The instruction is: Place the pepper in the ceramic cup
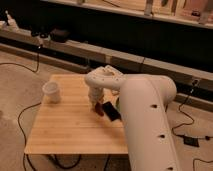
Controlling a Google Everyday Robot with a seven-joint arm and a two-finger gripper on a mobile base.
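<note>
The white ceramic cup (51,92) stands upright on the left part of the wooden table (65,130). The small dark red pepper (99,110) lies on the table near its middle right, next to a flat black object. My gripper (95,103) points down from the white arm (145,110) and sits right above the pepper, at its upper end. I cannot tell whether it touches the pepper. The cup is well to the left of the gripper, about half the table's width away.
A flat black rectangular object (112,111) lies just right of the pepper, partly under my arm. Cables (20,125) run on the floor left of the table and a black adapter (190,140) lies at the right. A long dark bench (125,35) runs behind.
</note>
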